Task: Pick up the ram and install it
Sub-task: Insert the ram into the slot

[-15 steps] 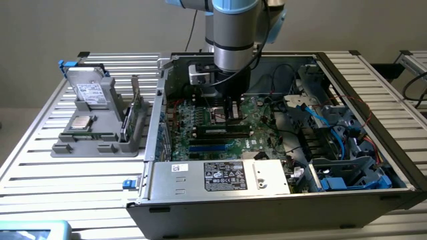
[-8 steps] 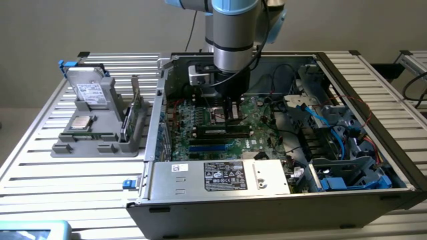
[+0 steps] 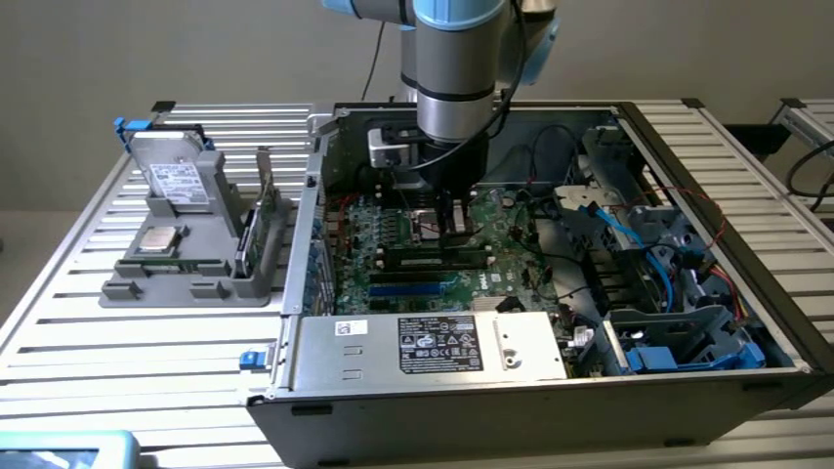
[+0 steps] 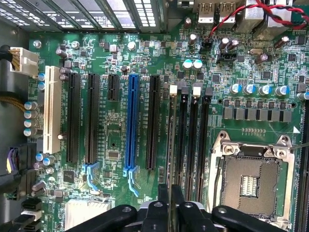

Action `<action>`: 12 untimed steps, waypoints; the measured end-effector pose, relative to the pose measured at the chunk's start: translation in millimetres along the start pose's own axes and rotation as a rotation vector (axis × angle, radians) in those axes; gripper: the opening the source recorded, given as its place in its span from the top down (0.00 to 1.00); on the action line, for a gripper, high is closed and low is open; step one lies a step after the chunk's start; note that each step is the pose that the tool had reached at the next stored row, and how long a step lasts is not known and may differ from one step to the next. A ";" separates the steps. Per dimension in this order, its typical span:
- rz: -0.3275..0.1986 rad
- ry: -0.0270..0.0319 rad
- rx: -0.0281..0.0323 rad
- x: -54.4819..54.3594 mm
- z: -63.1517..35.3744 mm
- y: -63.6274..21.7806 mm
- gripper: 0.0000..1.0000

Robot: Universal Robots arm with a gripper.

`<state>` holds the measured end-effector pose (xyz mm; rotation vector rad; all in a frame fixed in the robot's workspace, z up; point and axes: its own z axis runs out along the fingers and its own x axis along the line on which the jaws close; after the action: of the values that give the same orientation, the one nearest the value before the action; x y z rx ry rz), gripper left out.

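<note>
The ram (image 4: 172,145) stands on edge along the first of four memory slots (image 4: 192,140), between the black card slots and the processor socket (image 4: 253,181). The claw (image 4: 171,197) is clamped on its upper edge, one finger against each face. Whether the stick is pushed fully home I cannot tell.

At the exterior view's left, a grey holder (image 3: 195,283) sits on the slatted table (image 3: 78,322). It carries a silver hard drive (image 3: 176,181), with a green card (image 3: 265,230) upright at its right side. In the middle lies the open computer case (image 3: 521,415). There the arm (image 3: 450,68) reaches straight down, with the claw low over the motherboard (image 3: 391,234). A labelled power supply (image 3: 437,347) sits at the case's near wall. Toward the exterior view's right, blue cables (image 3: 626,220) run past a drive cage (image 3: 678,337).
</note>
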<state>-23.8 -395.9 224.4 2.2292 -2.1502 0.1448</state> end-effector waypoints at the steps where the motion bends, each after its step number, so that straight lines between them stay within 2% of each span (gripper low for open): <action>1: 0.000 0.0000 0.0000 0.0 0.0 0.0 0.78; 2: 0.000 0.0000 0.0000 0.0 0.0 0.0 0.72; 8: 0.000 0.0000 -0.0005 0.9 -8.4 -3.4 0.72; 12: -0.001 -0.0002 -0.0053 1.8 -12.9 -11.4 0.72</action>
<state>-12.9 -396.0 237.8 2.2271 -2.1475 0.1387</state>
